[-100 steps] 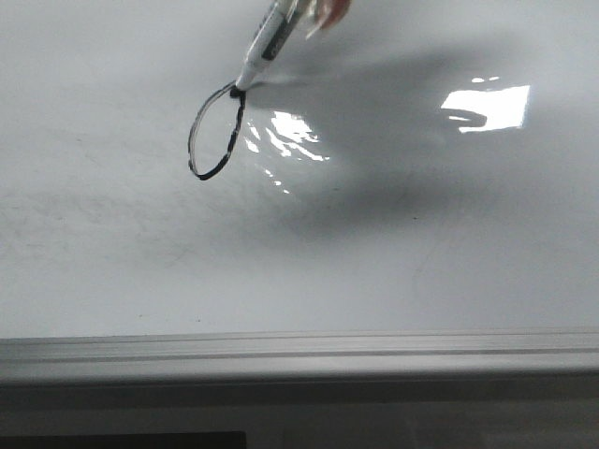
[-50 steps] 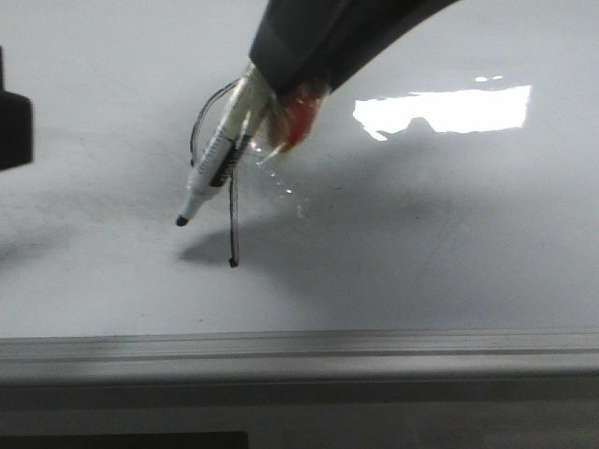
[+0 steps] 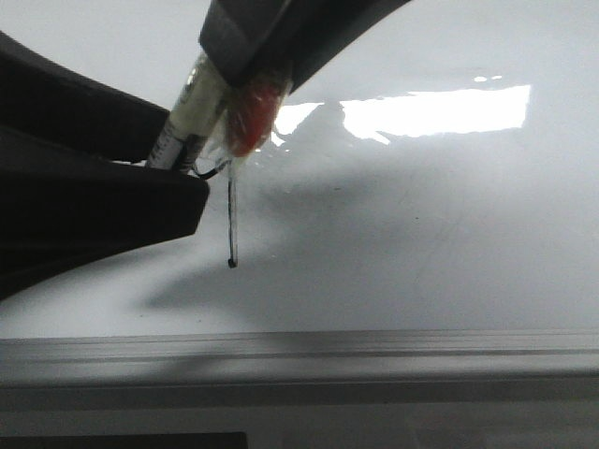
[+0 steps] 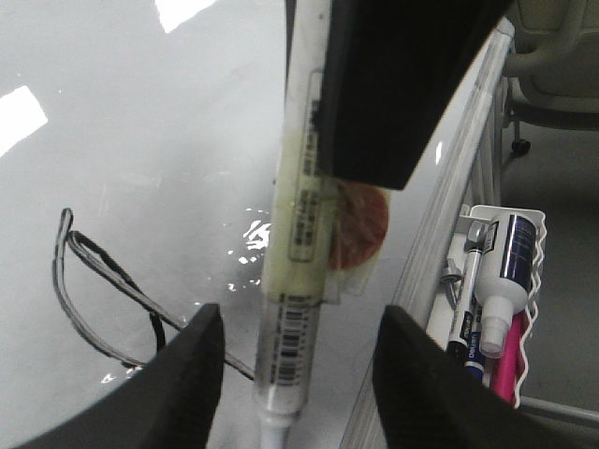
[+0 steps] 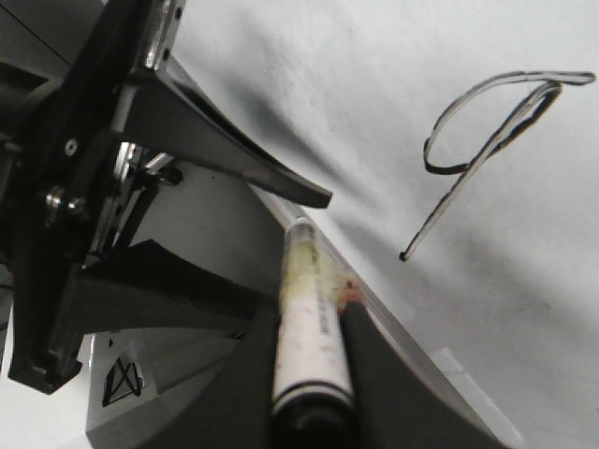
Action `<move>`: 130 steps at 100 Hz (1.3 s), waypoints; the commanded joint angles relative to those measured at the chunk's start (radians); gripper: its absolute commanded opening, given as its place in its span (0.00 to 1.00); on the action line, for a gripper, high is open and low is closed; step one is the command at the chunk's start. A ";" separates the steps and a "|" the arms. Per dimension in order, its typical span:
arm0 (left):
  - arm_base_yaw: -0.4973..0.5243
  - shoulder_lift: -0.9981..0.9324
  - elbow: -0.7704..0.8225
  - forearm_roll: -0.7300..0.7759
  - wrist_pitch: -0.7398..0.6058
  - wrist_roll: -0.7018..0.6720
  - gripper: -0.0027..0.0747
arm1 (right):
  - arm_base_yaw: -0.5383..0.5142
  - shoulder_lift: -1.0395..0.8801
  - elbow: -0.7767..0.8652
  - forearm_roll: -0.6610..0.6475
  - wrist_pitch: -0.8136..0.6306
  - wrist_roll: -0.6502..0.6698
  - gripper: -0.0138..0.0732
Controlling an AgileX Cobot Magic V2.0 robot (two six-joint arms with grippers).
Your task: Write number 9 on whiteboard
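The thin black hand-drawn number 9 (image 5: pixel 487 140) is on the big shiny whiteboard (image 3: pixel 449 243).
The right gripper (image 5: pixel 314 323) grasps a white marker pen (image 5: pixel 309 323); the left gripper (image 4: pixel 295 360) looks spread wide around it, maybe not touching.

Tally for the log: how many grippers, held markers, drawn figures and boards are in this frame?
grippers: 2, left gripper and right gripper
marker: 1
number 9: 1
whiteboard: 1
total: 5
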 commanded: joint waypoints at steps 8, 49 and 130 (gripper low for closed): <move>-0.008 0.004 -0.032 -0.025 -0.087 -0.004 0.21 | -0.001 -0.027 -0.036 0.025 -0.030 -0.002 0.09; -0.008 0.004 -0.032 -0.048 -0.088 -0.008 0.01 | -0.001 -0.027 -0.036 0.050 -0.042 -0.002 0.13; -0.008 0.004 -0.032 -1.034 0.077 -0.034 0.01 | -0.001 -0.027 -0.036 0.050 -0.075 -0.002 0.61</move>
